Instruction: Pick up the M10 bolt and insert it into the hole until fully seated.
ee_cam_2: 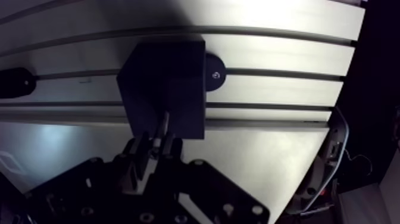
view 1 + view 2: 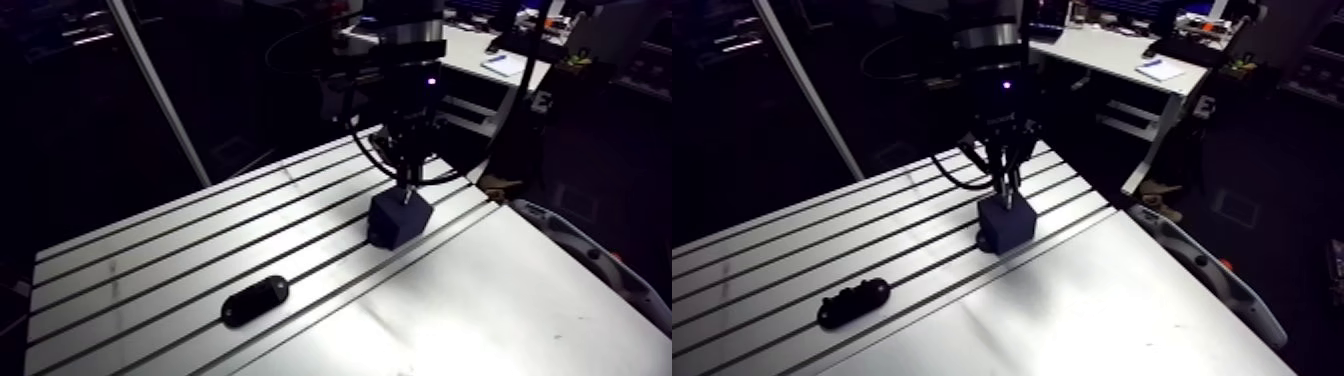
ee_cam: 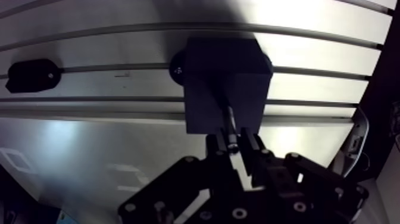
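The jaws are pinched nearly closed on the head end of the M10 bolt (image 3: 229, 122), whose shank points down into the top of the dark block (image 3: 208, 65) on the slotted desk (image 2: 480, 300). Its depth there cannot be told. A black oval piece (image 2: 254, 300) lies well apart.

You are working at a robotics lab bench. You are looking down on a slotted aluminium table (image 2: 480, 300), its parallel grooves running like those of a fixture plate. A dark cube-shaped block (image 2: 398, 220) is sitting on it, a round black foot (image 1: 214, 74) with a screw lying beside it in one groove. A black oval part (image 2: 254, 300) is lying well apart. An industrial arm's gripper (image 3: 236, 146) is pinching a thin metal bolt (image 3: 229, 119) at the block.
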Controlling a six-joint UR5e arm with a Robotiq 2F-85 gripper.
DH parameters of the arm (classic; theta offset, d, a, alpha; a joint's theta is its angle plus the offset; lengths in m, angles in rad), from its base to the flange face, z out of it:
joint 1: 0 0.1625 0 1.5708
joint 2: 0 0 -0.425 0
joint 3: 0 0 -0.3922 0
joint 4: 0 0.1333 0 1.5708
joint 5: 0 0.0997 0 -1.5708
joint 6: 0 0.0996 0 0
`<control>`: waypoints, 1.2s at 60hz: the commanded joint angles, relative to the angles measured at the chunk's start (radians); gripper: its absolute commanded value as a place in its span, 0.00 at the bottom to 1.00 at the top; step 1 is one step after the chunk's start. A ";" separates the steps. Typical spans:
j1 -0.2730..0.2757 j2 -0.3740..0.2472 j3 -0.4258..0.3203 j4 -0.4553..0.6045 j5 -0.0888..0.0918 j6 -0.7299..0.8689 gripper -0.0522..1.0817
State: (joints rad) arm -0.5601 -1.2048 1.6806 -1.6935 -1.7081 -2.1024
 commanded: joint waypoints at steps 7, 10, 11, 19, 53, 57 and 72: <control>0.001 0.006 0.001 -0.002 0.000 0.000 0.99; 0.002 0.006 0.001 -0.005 0.000 0.000 0.99; 0.002 0.006 0.001 -0.005 0.000 0.000 0.99; 0.002 0.006 0.000 -0.007 0.000 0.000 0.99; 0.002 0.023 0.005 -0.016 0.000 0.000 0.99; 0.002 0.023 0.005 -0.016 0.000 0.000 0.99; 0.003 0.023 0.018 -0.022 0.000 0.000 0.97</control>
State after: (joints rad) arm -0.5585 -1.1828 1.6886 -1.7108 -1.7082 -2.1024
